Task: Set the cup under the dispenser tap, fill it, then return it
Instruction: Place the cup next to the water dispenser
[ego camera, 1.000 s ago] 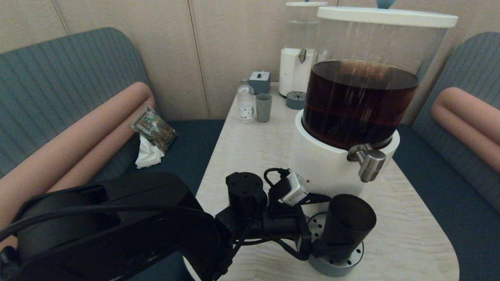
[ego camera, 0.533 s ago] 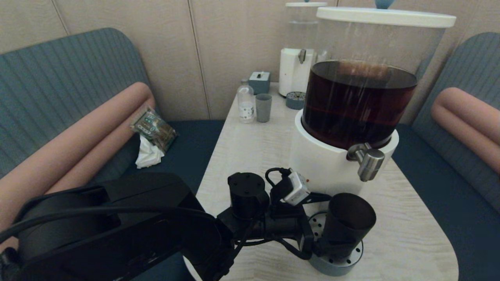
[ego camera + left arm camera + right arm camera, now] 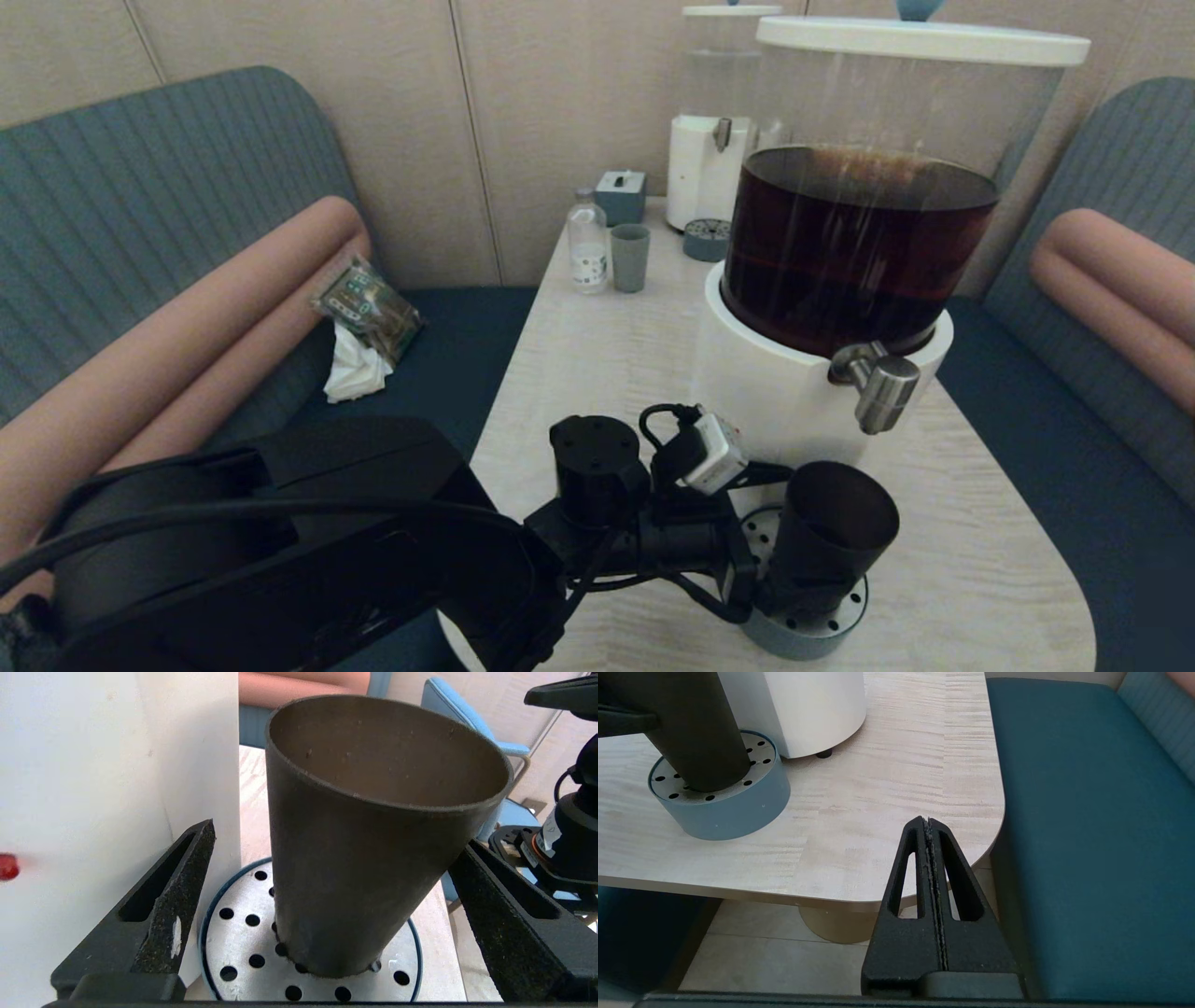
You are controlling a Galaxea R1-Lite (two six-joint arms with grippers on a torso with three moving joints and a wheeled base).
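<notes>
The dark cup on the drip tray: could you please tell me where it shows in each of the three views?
Head view: the cup stands low, right of centre, below the dispenser tap.
Left wrist view: it fills the centre, between the open left gripper fingers.
Right wrist view: top left corner.
Shared landmark: the perforated drip tray beneath it.

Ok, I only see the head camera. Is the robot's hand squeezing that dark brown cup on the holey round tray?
Observer: No. The left gripper is open; its finger nearest the white dispenser base stands clear of the matte dark brown tapered cup.
Operator: Is there drink in it?
Observer: I can't tell; its inside wall has droplets on it.
Operator: Where's the other hand?
Observer: The black right gripper is shut, by the pale wood table's near corner.
</notes>
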